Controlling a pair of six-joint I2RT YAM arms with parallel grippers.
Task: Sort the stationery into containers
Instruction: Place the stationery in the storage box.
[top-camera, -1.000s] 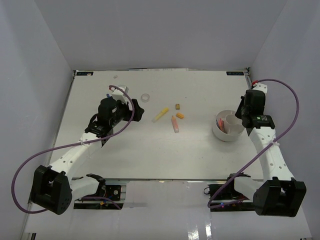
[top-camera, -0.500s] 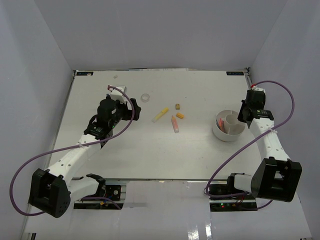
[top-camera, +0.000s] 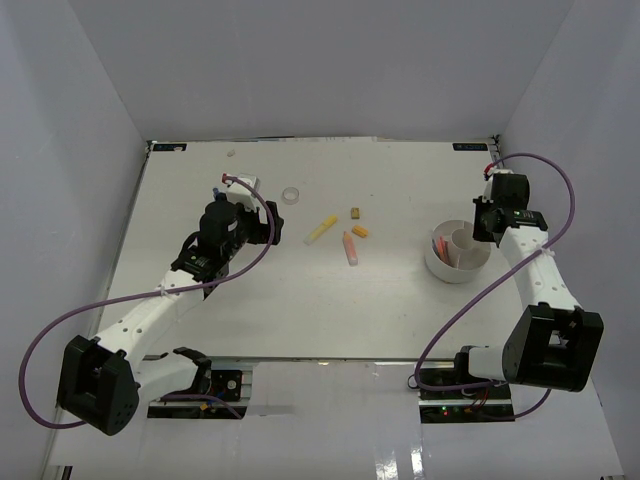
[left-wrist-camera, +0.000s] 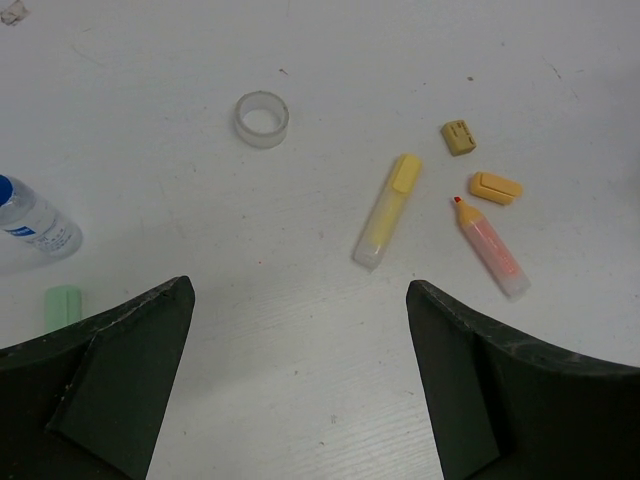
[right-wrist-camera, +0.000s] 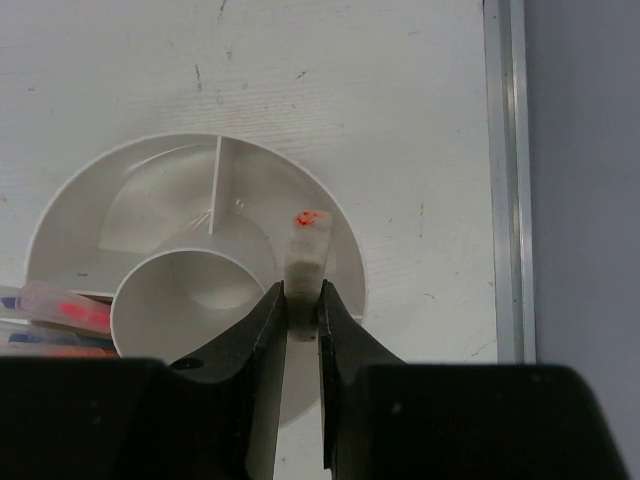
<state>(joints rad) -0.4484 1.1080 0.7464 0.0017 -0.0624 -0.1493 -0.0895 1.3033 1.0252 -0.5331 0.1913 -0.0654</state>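
Top external showed that the right arm had folded its elbow in over the last second, lowering its wrist over the tub's far rim. In the right wrist view the right jaws were narrow, pinching a white stub (right-wrist-camera: 305, 248) with an orange-red smear on top. The stub was held over the tub's outer ring, just right of the inner cup (right-wrist-camera: 190, 290). Pens (right-wrist-camera: 60, 310) lay in the left compartment. I judged the stub placed for release. The left arm had barely shifted. The left jaws stood wide and empty above the bench (left-wrist-camera: 300, 400), where a yellow marker (left-wrist-camera: 385, 210), orange marker (left-wrist-camera: 490, 245), tape ring (left-wrist-camera: 262, 118), bottle (left-wrist-camera: 35, 222) and green eraser (left-wrist-camera: 62, 305) lay unsorted.
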